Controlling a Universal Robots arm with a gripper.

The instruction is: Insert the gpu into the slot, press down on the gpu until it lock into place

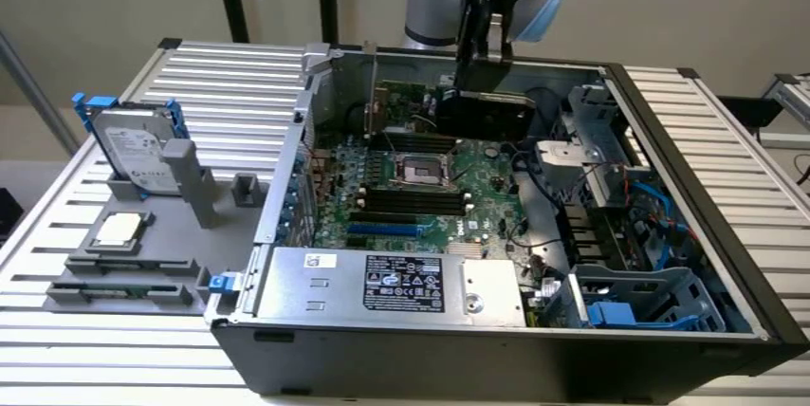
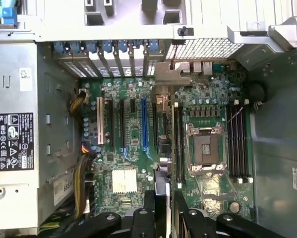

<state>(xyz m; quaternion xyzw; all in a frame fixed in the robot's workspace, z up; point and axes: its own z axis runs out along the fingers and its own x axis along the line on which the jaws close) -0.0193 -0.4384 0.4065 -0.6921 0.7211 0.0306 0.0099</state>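
Observation:
My gripper point(image 1: 483, 69) hangs over the far part of the open computer case, shut on the gpu point(image 1: 487, 114). The gpu's black cooler block faces the exterior view's right, and its green board and silver bracket point(image 1: 375, 107) reach to the left. It is held in the air above the motherboard point(image 1: 487, 193). The blue slot point(image 1: 386, 230) lies bare near the front of the board. In the wrist view the gpu point(image 2: 161, 163) appears edge-on between my fingers point(image 2: 149, 213). It runs parallel to the blue slot point(image 2: 145, 124) but is offset toward the CPU socket.
A silver power supply point(image 1: 379, 283) fills the case's near end. The CPU socket point(image 1: 420, 169) and black memory slots point(image 1: 398, 202) sit mid-board. A drive cage point(image 1: 633, 302) with cables stands at the exterior view's right. A hard drive point(image 1: 133, 155) and holders rest on the table at the left.

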